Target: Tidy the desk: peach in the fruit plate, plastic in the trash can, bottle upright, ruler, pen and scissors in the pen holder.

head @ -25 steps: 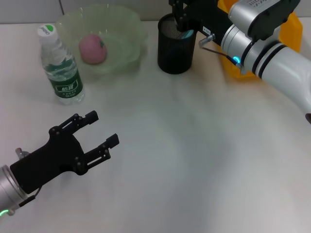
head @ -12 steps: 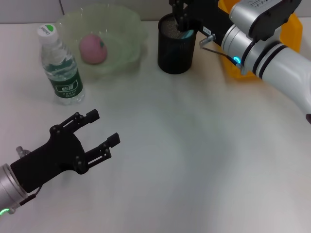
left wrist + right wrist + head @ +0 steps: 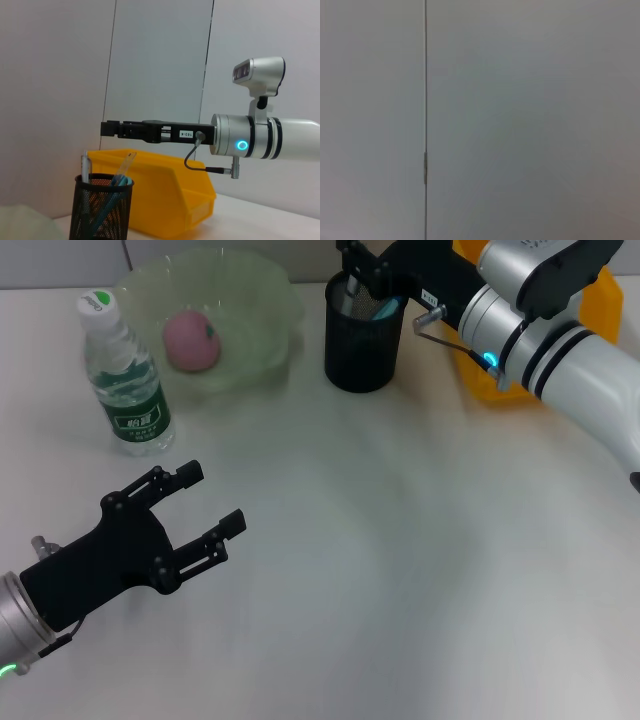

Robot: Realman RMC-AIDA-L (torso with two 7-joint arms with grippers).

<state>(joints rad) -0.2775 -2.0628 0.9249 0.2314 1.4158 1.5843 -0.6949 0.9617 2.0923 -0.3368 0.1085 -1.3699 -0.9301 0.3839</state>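
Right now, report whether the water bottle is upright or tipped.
Upright. The water bottle stands on its base on the desk, green-labelled cap on top, beside the fruit plate.

White desk surface (image 3: 400, 540) — matte, lit from above. Pale grey wall panels (image 3: 520, 120) stand behind it — a vertical seam (image 3: 425, 100) runs between two of them.

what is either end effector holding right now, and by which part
Nothing: left end effector open over bare table; right end effector above the pen holder, empty.
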